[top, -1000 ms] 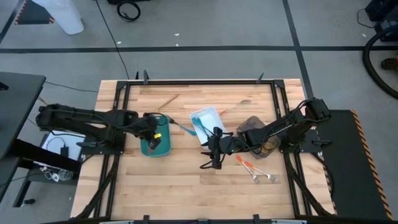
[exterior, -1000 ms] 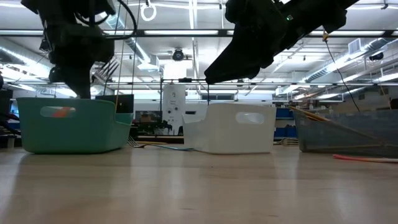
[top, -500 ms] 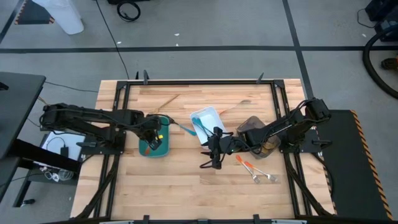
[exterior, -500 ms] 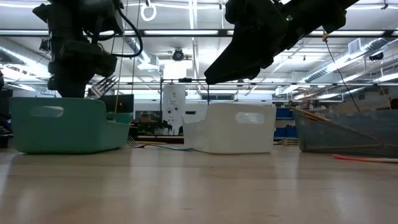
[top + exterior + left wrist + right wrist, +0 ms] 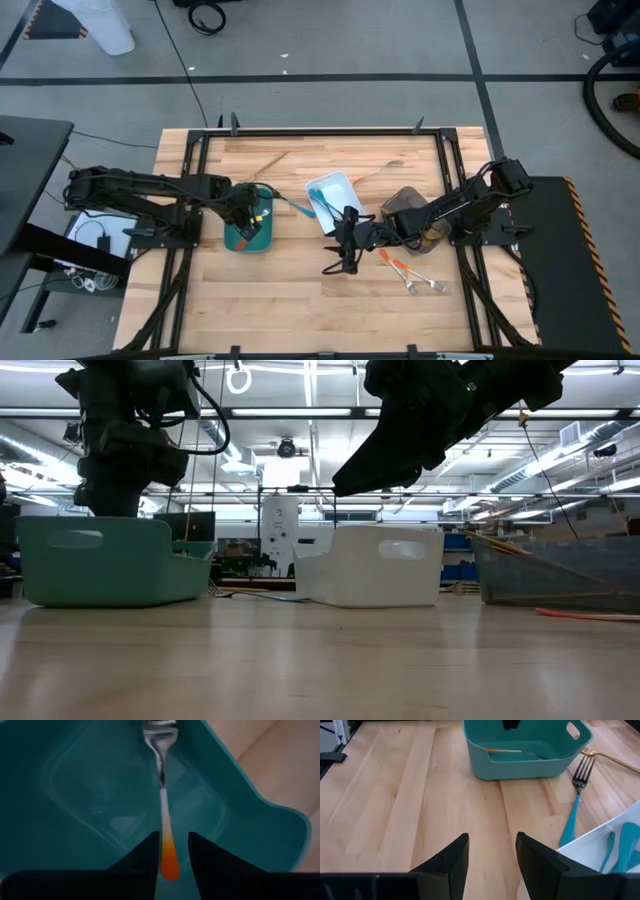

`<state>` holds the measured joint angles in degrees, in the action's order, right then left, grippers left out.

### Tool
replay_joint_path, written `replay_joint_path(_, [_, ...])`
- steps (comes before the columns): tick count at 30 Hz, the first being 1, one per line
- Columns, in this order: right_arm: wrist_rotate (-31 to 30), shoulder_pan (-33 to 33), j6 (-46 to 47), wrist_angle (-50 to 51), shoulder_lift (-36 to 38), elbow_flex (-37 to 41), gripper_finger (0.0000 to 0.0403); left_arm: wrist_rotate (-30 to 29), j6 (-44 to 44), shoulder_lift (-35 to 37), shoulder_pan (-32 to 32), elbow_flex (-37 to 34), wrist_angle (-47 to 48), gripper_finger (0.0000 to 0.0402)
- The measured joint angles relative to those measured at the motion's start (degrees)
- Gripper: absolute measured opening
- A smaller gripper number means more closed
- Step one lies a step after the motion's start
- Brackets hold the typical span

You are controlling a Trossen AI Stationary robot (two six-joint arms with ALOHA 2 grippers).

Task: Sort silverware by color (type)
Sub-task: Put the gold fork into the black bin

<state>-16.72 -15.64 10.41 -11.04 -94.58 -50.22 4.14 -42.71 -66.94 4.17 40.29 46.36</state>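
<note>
An orange-handled fork [image 5: 164, 810] lies flat on the floor of the teal tray [image 5: 248, 235]; the right wrist view shows this fork [image 5: 512, 751] too. My left gripper [image 5: 172, 836] points down into the tray, open, a finger on either side of the fork's handle and clear of it. My right gripper [image 5: 337, 266] hangs open above bare wood in front of the white tray [image 5: 345, 181], with nothing between its fingers [image 5: 492, 855]. Blue silverware [image 5: 325, 203] lies in the white tray.
A blue fork [image 5: 572, 807] lies on the wood between the teal and white trays. Orange-handled pieces [image 5: 393, 262] and a fork [image 5: 428, 287] lie near my right gripper. The grey-brown tray [image 5: 398, 203] sits under my right arm. Gold pieces [image 5: 268, 162] [image 5: 378, 172] lie at the far side.
My left gripper has sunk a little into the teal tray, and the tray has slid slightly toward the table's left edge. The orange that showed through the tray's handle hole in the low view is gone from there.
</note>
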Motion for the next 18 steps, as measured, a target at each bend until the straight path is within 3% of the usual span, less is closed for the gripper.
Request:
replay_joint_path(3, [-0.14, 0.01, 0.09, -0.03, 0.0, 0.0, 0.0169, 1.52, 3.04, 0.0, 0.6, 1.71, -0.18, 0.012])
replay_joint_path(6, [-0.14, 0.0, 0.04, -0.03, 0.01, 0.0, 0.0169, -1.16, 7.12, 0.0, 0.58, 4.27, -1.61, 0.012])
replay_joint_path(14, [-0.14, -0.02, 0.04, -0.29, -0.01, 0.0, 0.0169, -23.1, 19.68, 0.04, 1.38, 9.7, -6.48, 0.0121])
replay_joint_path(18, [-0.14, -0.17, 0.02, -0.29, -0.01, 0.0, 0.0169, -26.41, 23.35, -0.08, 5.84, 9.65, -6.82, 0.0121])
